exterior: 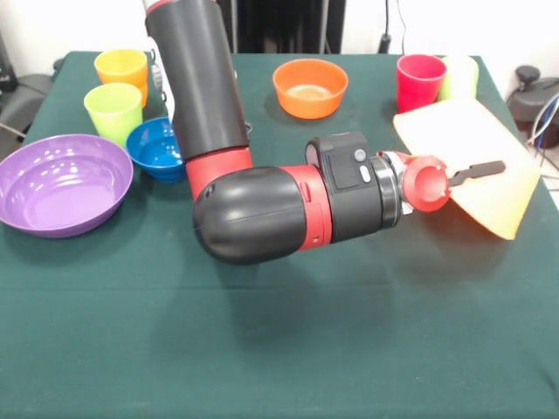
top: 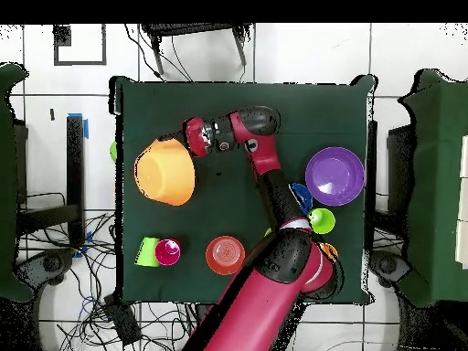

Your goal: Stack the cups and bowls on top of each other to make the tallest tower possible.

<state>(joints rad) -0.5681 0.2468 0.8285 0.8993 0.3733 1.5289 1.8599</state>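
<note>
My gripper (exterior: 487,171) points to the right and is shut on the rim of the large orange-yellow bowl (exterior: 493,209), which is tilted up at the table's right side. In the overhead view the gripper (top: 188,143) sits at the upper right rim of that bowl (top: 163,174). A red cup (exterior: 419,80) and a pale yellow-green cup (exterior: 463,75) stand behind it. A red-orange bowl (exterior: 310,87) stands at the back middle. At the left are an orange cup (exterior: 122,66), a lime green cup (exterior: 113,110), a small blue bowl (exterior: 154,147) and a wide purple bowl (exterior: 61,183). No tower stands.
My bent arm (exterior: 262,209) lies across the middle of the table and hides part of the blue bowl. The overhead view shows the red cup (top: 167,250), a green cup (top: 147,251) and the red-orange bowl (top: 224,255) near the robot's side.
</note>
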